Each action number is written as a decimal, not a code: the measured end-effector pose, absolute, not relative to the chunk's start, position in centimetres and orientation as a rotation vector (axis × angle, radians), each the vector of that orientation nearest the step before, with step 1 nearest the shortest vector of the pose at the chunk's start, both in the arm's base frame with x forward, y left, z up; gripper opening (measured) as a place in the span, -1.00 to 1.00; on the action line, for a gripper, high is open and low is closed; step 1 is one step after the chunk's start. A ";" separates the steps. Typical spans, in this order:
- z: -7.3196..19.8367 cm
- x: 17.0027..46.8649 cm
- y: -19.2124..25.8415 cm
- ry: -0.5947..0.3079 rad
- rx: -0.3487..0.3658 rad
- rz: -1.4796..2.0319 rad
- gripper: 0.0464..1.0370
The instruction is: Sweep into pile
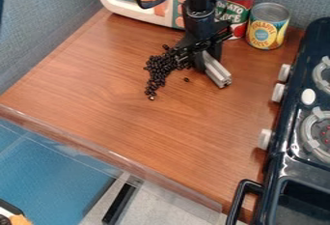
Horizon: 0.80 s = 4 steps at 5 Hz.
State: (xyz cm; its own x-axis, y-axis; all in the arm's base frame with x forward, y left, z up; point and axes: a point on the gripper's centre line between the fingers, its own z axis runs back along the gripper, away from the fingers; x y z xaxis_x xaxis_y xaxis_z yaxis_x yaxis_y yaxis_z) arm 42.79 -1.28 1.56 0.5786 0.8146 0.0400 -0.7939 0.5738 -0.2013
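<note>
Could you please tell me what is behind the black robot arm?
A toy microwave and a red can stand behind the arm, each partly covered by it. What the arm covers of them cannot be seen.

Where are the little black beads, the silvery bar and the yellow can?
black beads [159,67]: camera view, middle of their main cluster
silvery bar [217,71]: camera view, its long body
yellow can [265,32]: camera view, its front label

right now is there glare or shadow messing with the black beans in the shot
Camera view: soft light with a faint sheen on the wooden counter, no glare over the black beans; the glossy stove catches pale reflections; where the beans meet the dark gripper, black on black makes the border hard to tell.
</note>
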 end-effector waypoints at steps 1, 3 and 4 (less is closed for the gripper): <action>1.7 42.2 -0.1 -0.132 -0.164 0.982 -0.31; 2.0 41.3 1.2 -0.142 -0.161 1.020 -0.31; 1.8 40.7 1.8 -0.149 -0.163 1.040 -0.31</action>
State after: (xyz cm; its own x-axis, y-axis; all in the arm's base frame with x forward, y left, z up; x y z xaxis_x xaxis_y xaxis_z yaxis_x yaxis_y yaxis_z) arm 40.70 1.76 1.85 0.4980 0.8660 0.0450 -0.8439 0.4959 -0.2046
